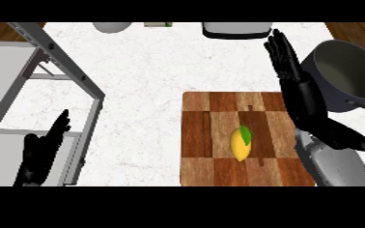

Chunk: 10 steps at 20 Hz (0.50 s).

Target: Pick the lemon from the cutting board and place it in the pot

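Observation:
A yellow lemon [242,147] with a green leaf lies on the chequered wooden cutting board [206,140], near the board's middle. My right hand [296,84] is raised over the board's right edge, fingers straight and pointing away, open and holding nothing; it sits up and to the right of the lemon, apart from it. The grey pot [342,72] stands just right of that hand, partly cut by the view's edge. At the lower left my left hand [41,152] rests open with its fingers up.
A grey metal rack [64,72] runs along the left side of the white marble counter [157,77]. At the far edge stand a pale bowl [112,26], a small green and white item [158,24] and a white appliance [236,30].

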Each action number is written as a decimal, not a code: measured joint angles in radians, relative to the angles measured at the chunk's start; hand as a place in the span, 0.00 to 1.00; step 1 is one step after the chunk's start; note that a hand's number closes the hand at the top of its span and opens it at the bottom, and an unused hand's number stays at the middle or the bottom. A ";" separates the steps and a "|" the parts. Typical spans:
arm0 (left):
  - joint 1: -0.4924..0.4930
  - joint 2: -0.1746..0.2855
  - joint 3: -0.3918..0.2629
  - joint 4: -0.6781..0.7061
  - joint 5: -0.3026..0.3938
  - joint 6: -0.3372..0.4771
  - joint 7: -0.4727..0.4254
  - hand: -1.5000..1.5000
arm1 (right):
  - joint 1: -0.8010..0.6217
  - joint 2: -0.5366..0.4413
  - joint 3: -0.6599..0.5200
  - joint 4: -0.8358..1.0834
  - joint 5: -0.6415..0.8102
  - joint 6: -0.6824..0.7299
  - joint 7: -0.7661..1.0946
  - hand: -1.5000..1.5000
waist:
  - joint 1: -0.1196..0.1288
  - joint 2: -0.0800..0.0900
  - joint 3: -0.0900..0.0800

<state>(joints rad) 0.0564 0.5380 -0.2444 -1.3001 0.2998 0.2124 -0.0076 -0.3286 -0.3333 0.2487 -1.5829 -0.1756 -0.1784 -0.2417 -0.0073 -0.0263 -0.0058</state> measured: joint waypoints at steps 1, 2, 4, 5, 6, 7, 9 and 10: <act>0.001 0.001 0.004 -0.057 0.003 -0.004 -0.006 0.50 | -0.001 0.000 0.002 -0.010 -0.008 0.012 0.022 0.00 | 0.004 0.000 0.009; 0.001 -0.011 0.001 -0.076 0.004 0.002 -0.002 0.50 | 0.001 0.008 0.015 -0.010 -0.019 0.030 0.037 0.00 | 0.007 0.005 0.008; -0.039 -0.038 -0.001 -0.117 0.012 0.016 0.017 0.50 | 0.003 0.037 0.059 0.009 -0.054 0.076 0.072 0.00 | 0.013 0.014 0.008; -0.065 -0.054 0.002 -0.136 0.021 0.021 0.021 0.50 | 0.010 0.054 0.085 0.023 -0.077 0.107 0.088 0.00 | 0.016 0.018 0.008; -0.089 -0.071 0.002 -0.161 0.027 0.029 0.025 0.50 | 0.012 0.070 0.107 0.037 -0.107 0.140 0.108 0.00 | 0.021 0.021 0.008; -0.096 -0.080 0.000 -0.167 0.032 0.028 0.026 0.50 | -0.010 0.013 0.130 0.039 -0.037 0.155 0.106 1.00 | 0.021 0.012 -0.001; -0.110 -0.104 -0.001 -0.188 0.053 0.033 0.045 0.50 | -0.001 -0.038 0.147 0.063 0.084 0.095 0.103 0.00 | 0.007 0.012 -0.001; -0.111 -0.115 -0.003 -0.203 0.061 0.043 0.066 0.50 | 0.025 -0.044 0.142 0.061 0.122 0.054 0.075 0.00 | 0.000 0.014 0.000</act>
<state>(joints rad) -0.0549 0.4235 -0.2478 -1.5033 0.3612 0.2556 0.0584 -0.3036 -0.3776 0.3911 -1.5221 -0.0534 -0.1245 -0.1664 -0.0074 -0.0128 -0.0061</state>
